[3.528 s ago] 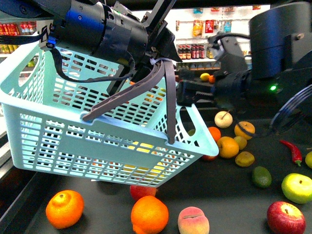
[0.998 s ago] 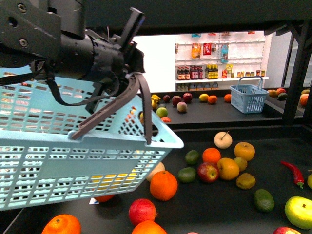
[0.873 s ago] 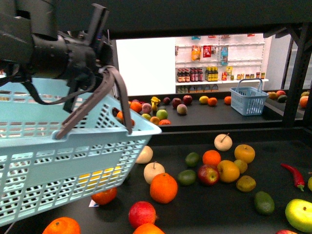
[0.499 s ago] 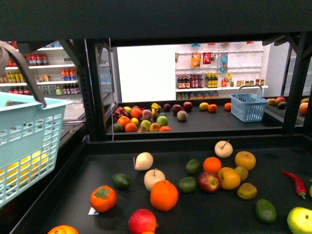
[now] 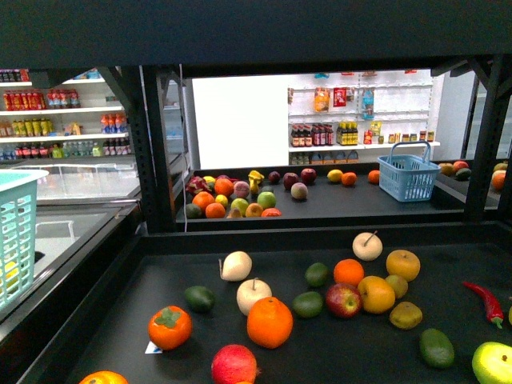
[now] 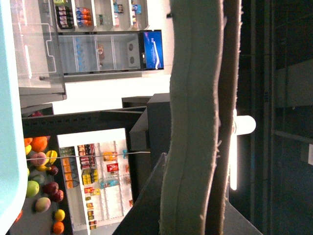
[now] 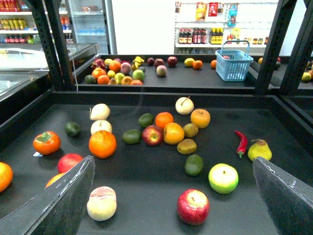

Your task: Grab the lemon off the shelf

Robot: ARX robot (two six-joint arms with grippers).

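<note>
The right gripper (image 7: 172,166) was spread wide, its two dark fingers (image 7: 73,196) at either edge of the right wrist view. It held nothing and touched nothing. It hung above the shelf (image 7: 146,186), over the near part of the dark deck. Below and between the fingers lay a peach (image 7: 101,203), a red apple (image 7: 193,206) and a yellow-green apple (image 7: 223,178), each apart from the others. Further back sat a big orange (image 7: 102,143), and a red chilli (image 7: 241,142) lay off to the right.

I could not tell how the left hand stood. Its wrist view was filled by the grey handle (image 6: 195,122) of the basket (image 5: 14,240), close against the lens, with the pale rim along one edge and no finger plain to see.

In the front view the basket showed only as a strip at the far left, beside the shelf and off its deck. A yellow patch behind its slots was perhaps the lemon (image 5: 5,276), though too little showed to be sure.
</note>
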